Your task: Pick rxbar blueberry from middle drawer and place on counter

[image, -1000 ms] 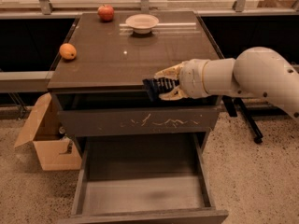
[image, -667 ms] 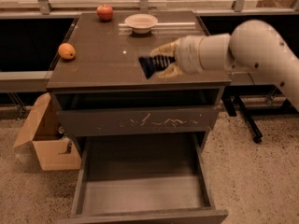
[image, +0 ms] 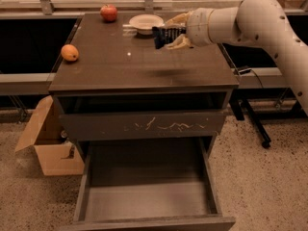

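My gripper (image: 172, 34) is shut on the rxbar blueberry (image: 163, 35), a small dark navy bar, and holds it in the air above the front right part of the counter (image: 120, 64). The bar sticks out to the left of the fingers. The middle drawer (image: 149, 201) stands pulled open at the bottom, its grey floor bare. My white arm (image: 260, 18) reaches in from the right.
A white bowl (image: 146, 23) and a red apple (image: 109, 12) sit at the back of the counter. An orange (image: 70, 53) lies near its left edge. A drawer front with whitish scratches (image: 144, 126) is above the open drawer. A cardboard box (image: 48, 143) stands on the floor at left.
My gripper has carried the bar up and back from the counter's front right edge to above its front right part, short of the bowl.
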